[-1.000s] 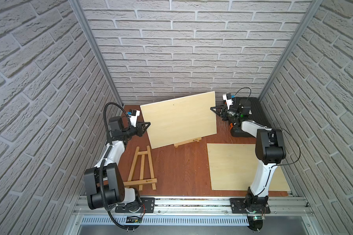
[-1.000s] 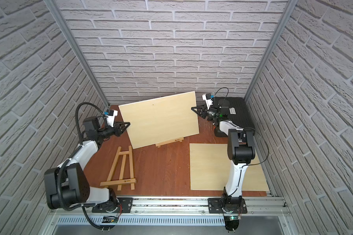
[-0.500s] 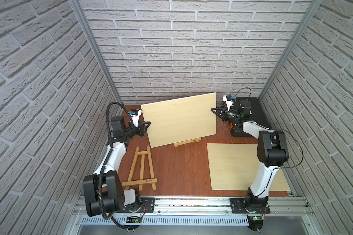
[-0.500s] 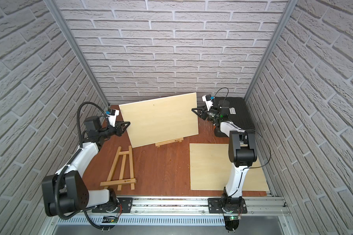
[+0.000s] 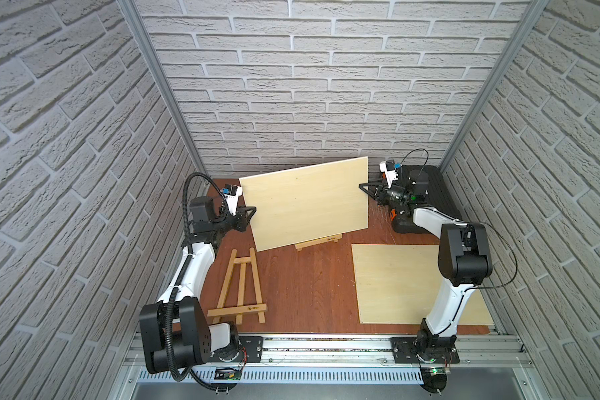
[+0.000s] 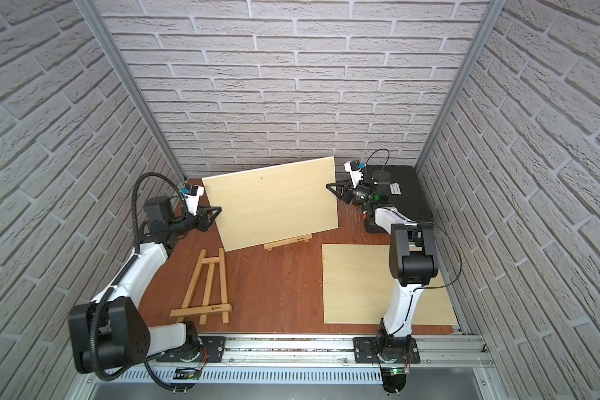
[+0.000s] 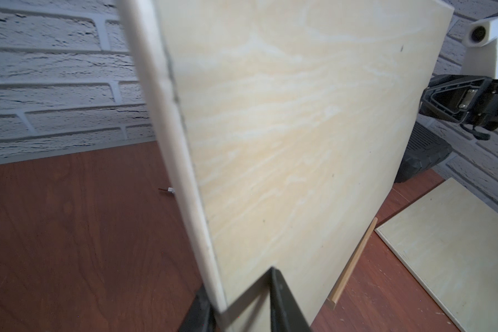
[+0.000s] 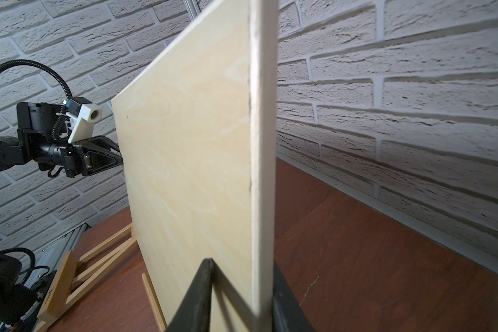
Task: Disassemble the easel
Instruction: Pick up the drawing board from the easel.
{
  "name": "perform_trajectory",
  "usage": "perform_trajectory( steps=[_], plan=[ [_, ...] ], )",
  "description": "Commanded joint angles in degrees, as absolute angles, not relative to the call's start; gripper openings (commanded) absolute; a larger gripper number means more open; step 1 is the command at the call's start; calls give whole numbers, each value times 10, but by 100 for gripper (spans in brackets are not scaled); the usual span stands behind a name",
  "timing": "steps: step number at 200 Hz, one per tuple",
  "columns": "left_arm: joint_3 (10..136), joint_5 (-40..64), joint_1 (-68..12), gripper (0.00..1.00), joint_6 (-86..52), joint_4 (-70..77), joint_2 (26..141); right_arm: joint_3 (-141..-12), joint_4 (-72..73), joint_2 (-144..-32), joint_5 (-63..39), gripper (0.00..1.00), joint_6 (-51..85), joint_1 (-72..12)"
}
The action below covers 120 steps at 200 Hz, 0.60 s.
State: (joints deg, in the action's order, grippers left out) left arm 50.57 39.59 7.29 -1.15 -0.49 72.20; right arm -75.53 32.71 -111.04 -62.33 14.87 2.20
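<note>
The standing board stands upright on its long edge at the back of the desk. Its lower edge sits at the front ledge of the standing easel, and only that ledge shows in both top views. The board overhangs the ledge widely on both sides. The left claw meets the board's left edge about halfway up, and the right claw meets the right edge in its upper half, so the 2 claws face each other across the panel. In each wrist view the edge runs between the 2 fingers, 1 on the front face and 1 on the back, but I cannot tell whether they press the wood or merely straddle it. Behind the board a strip of bare desk runs to the back wall, with 1 small white bit lying on it near the left edge. In front, the middle of the desk lies open between 2 flat things. On the left is the flat easel, its top pointing at the board's lower left corner, near but apart. On the right is the flat board, whose front edge lies close to the front rail. A black case fills the rear right corner just behind the right claw, leaving little room there.
</note>
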Motion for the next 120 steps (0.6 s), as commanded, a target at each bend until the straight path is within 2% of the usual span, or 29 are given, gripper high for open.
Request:
perform_trajectory(
  steps=[1,55,120],
  plan=[
    [531,429,19,2,46,102,683,-758,326,-1046,-572,6,188,-54],
    [556,428,9,2,47,83,680,-767,310,-1024,-571,6,191,-56],
    [514,433,-3,2,1,68,607,-687,202,-916,-570,7,151,-55]
  ],
)
